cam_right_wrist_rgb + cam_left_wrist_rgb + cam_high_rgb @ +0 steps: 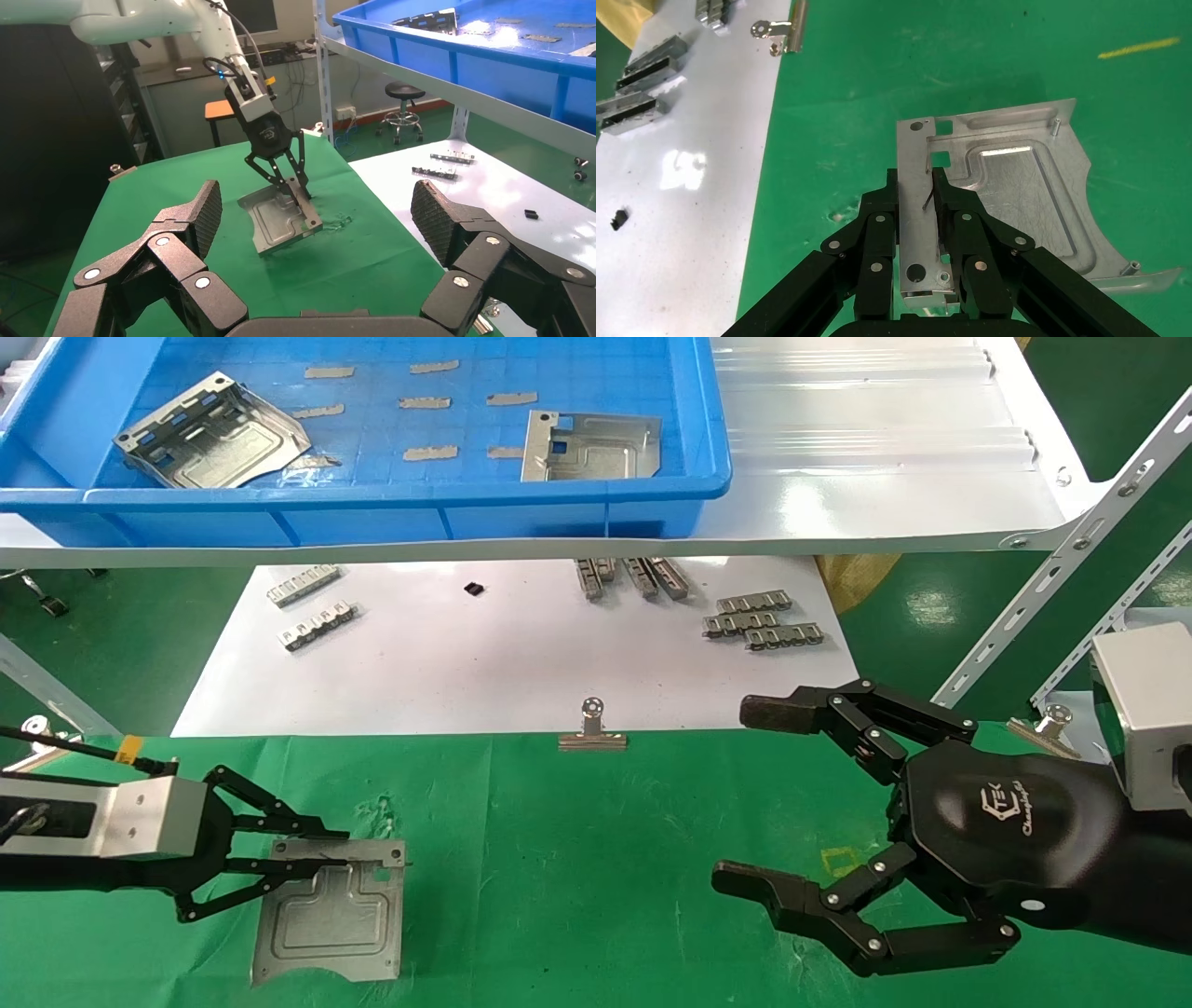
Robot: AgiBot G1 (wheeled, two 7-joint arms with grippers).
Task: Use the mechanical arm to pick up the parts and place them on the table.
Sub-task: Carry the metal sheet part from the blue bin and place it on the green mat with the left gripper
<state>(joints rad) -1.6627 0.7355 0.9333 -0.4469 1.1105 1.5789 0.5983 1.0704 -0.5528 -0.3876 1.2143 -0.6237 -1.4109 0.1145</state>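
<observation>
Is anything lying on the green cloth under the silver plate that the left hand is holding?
Nothing visible. The left hand grips the stamped silver plate's bent rim, and the plate is still above bare green cloth.

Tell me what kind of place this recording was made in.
Probably a factory or lab assembly bench: stamped metal parts in a blue plastic tray on a slotted-angle rack, a green cloth table, and a stool and desks behind.

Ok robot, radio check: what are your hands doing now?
Left gripper shut on plate, plate above green table. Right gripper open, empty, hovering over the table. Two plates in blue tray. Nothing blocking.
</observation>
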